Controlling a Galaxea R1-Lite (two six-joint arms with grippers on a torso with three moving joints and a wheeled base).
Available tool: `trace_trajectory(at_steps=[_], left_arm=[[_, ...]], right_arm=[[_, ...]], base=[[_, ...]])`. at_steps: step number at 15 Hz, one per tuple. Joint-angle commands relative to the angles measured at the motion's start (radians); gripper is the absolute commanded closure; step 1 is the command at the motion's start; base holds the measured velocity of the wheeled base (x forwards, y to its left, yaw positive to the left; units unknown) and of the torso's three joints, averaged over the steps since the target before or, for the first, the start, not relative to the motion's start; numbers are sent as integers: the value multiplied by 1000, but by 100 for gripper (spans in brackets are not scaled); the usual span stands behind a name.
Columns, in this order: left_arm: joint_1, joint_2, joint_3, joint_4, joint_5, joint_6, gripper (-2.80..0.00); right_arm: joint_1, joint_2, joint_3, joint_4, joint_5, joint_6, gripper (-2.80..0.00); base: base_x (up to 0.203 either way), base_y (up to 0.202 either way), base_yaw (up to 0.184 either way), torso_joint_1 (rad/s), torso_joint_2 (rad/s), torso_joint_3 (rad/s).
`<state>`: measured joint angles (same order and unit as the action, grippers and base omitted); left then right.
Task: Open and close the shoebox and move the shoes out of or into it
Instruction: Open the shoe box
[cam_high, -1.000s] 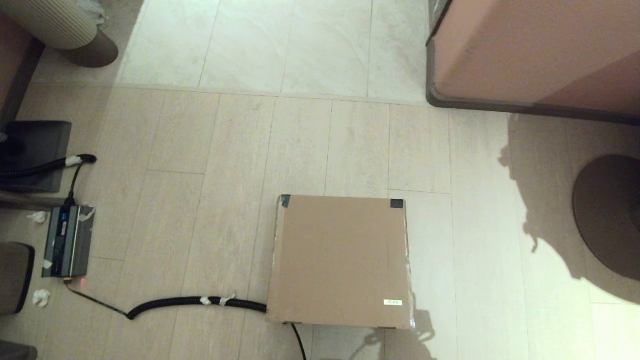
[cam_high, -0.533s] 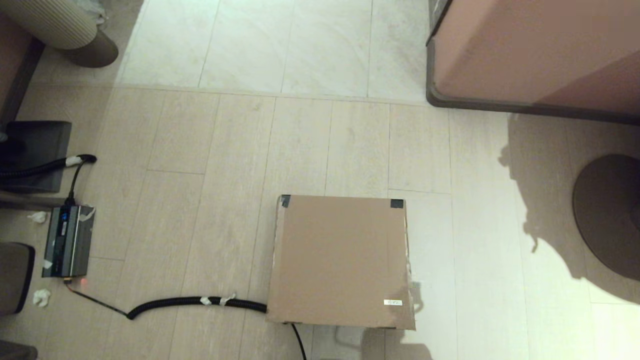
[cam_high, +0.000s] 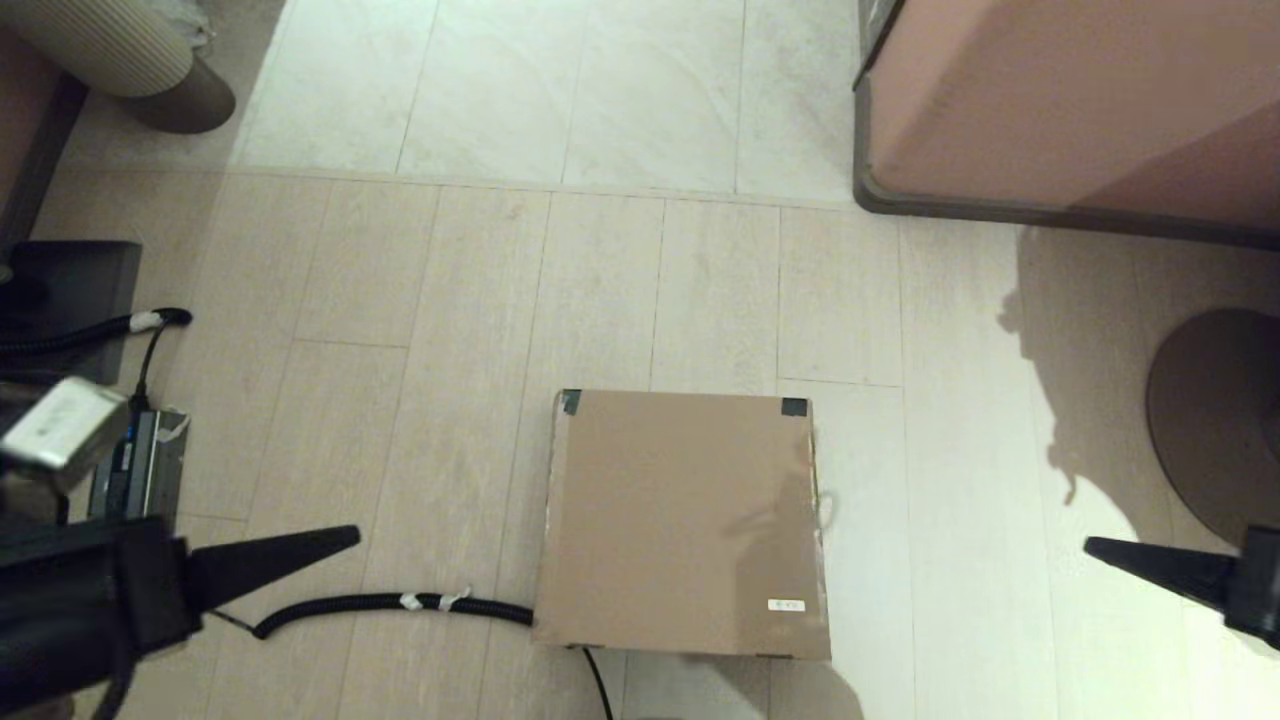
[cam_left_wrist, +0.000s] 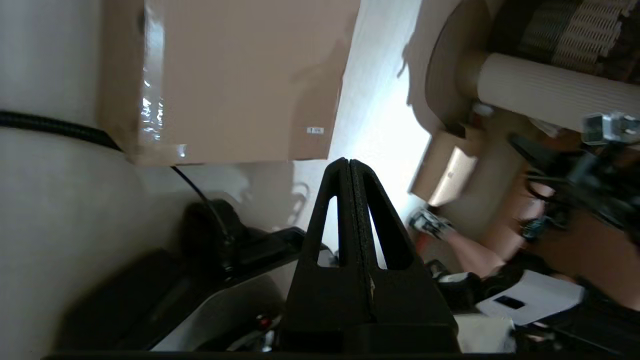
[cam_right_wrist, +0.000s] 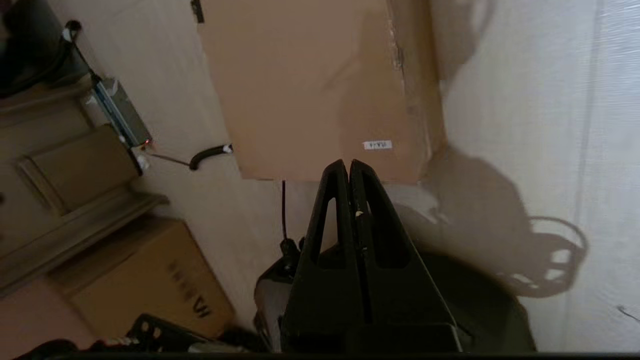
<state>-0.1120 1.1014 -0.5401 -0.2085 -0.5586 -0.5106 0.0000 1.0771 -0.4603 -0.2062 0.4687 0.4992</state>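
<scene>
Closed brown cardboard shoebox (cam_high: 685, 525) flat on the floor, dark tape on two far lid corners.

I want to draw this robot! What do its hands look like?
Both are matte black. The left gripper and right gripper each have two long, pointy, wedge-shaped fingers with a cut-out window in each. A shiny silver block sits on the left arm.

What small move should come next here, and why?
Probably bring the right gripper in toward the shoebox to reach its lid edge. The lid lies flat and closed, no shoes show, and both it and the left gripper are shut, off the box.
</scene>
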Motion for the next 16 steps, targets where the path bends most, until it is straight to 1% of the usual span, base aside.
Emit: trace_trajectory(at_steps=[1, 2, 3, 4, 5, 8, 10, 11, 13, 15, 16], left_arm=[[-4, 273, 13, -135, -22, -11, 0], [-6, 359, 20, -230, -34, -20, 0], [-10, 422, 21, -303, -44, -27, 0], [-13, 469, 15, -342, -51, -32, 0], [-17, 517, 7, -362, -54, -34, 0], [-75, 633, -34, -381, -58, -39, 0], [-174, 679, -43, -402, -48, -39, 0], [-216, 709, -51, -435, -22, -38, 0], [-263, 787, -74, -525, 80, -34, 0], [-270, 843, -105, -585, 162, -30, 0], [-258, 850, -124, -587, 169, -29, 0]], right_arm=[[0, 304, 23, -221, 33, 5, 0], [0, 397, 44, -373, 64, 5, 0], [0, 472, 61, -497, 108, 6, 0], [0, 527, 70, -565, 145, 5, 0], [0, 584, 72, -600, 167, -2, 0], [0, 750, 72, -680, 187, -99, 0], [11, 848, 67, -774, 186, -124, 0], [17, 888, 61, -822, 176, -129, 0], [22, 961, 29, -867, 134, -124, 0], [31, 1031, 9, -883, 120, -129, 0], [35, 1074, 4, -903, 117, -132, 0]], base=[[0, 0, 0, 0, 0, 0], [0, 0, 0, 0, 0, 0], [0, 0, 0, 0, 0, 0], [0, 0, 0, 0, 0, 0], [0, 0, 0, 0, 0, 0], [0, 0, 0, 0, 0, 0], [0, 0, 0, 0, 0, 0], [0, 0, 0, 0, 0, 0], [0, 0, 0, 0, 0, 0], [0, 0, 0, 0, 0, 0], [0, 0, 0, 0, 0, 0]])
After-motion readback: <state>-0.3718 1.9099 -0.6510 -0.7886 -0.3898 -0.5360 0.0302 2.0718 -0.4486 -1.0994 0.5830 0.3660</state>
